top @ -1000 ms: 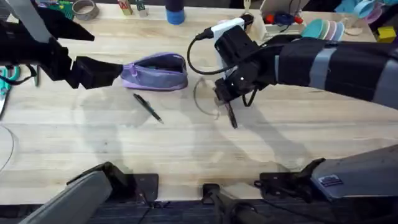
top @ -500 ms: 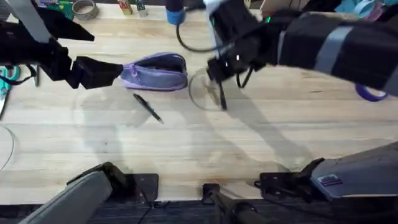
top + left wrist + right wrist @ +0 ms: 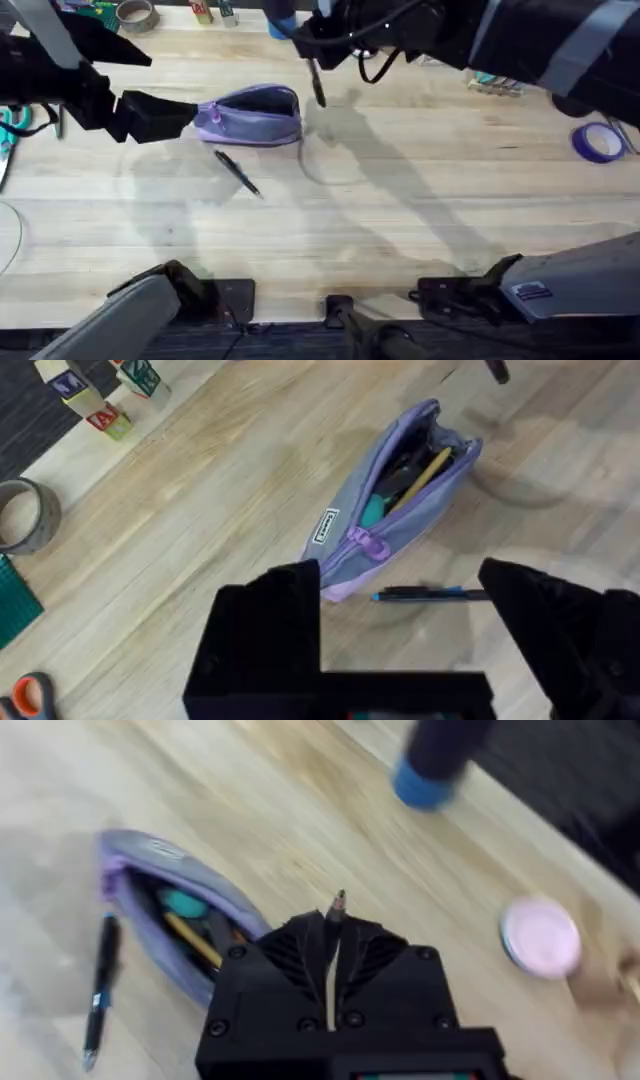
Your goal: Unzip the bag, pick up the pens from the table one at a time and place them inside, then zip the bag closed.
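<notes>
Overhead, the purple bag (image 3: 252,114) lies unzipped on the desk (image 3: 400,220), with a teal and a yellow thing inside. One black pen (image 3: 238,173) lies just beside it. The right fingers (image 3: 316,62) are clamped on the other pen (image 3: 318,85), above the bag's end. The left fingers (image 3: 400,622) are apart, one touching the bag's end.

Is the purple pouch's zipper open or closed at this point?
Open. The left wrist view shows the bag gaping along its top, a yellow stick and a teal item visible inside; the overhead view shows its dark interior.
</notes>
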